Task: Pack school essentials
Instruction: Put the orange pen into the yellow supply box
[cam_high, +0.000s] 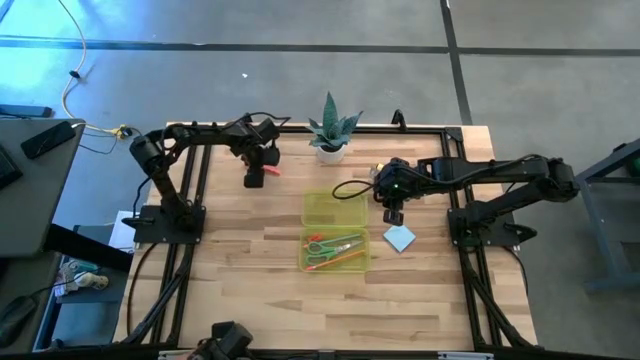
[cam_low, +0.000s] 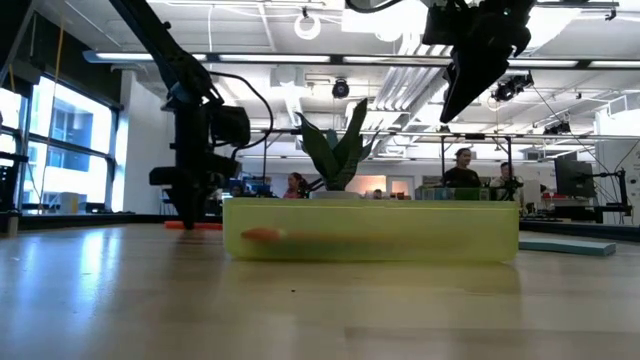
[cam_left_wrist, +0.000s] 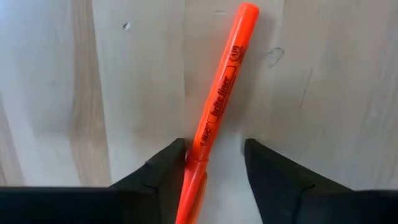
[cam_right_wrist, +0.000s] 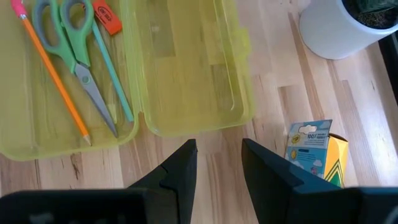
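An orange highlighter (cam_left_wrist: 219, 102) lies flat on the desk near its far left. The open yellow-green case (cam_right_wrist: 186, 68) sits mid-desk, holding green-handled scissors (cam_right_wrist: 78, 53), an orange pencil (cam_right_wrist: 53, 78), a teal pen (cam_right_wrist: 112, 74) and a red eraser (cam_right_wrist: 109, 20). A blue note pad (cam_high: 399, 238) and crayon box (cam_right_wrist: 314, 152) lie just beside it.

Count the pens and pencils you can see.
3. An orange pencil and a teal pen lie in the yellow case beside the scissors; an orange highlighter lies between the left gripper's fingers. Others may be hidden.
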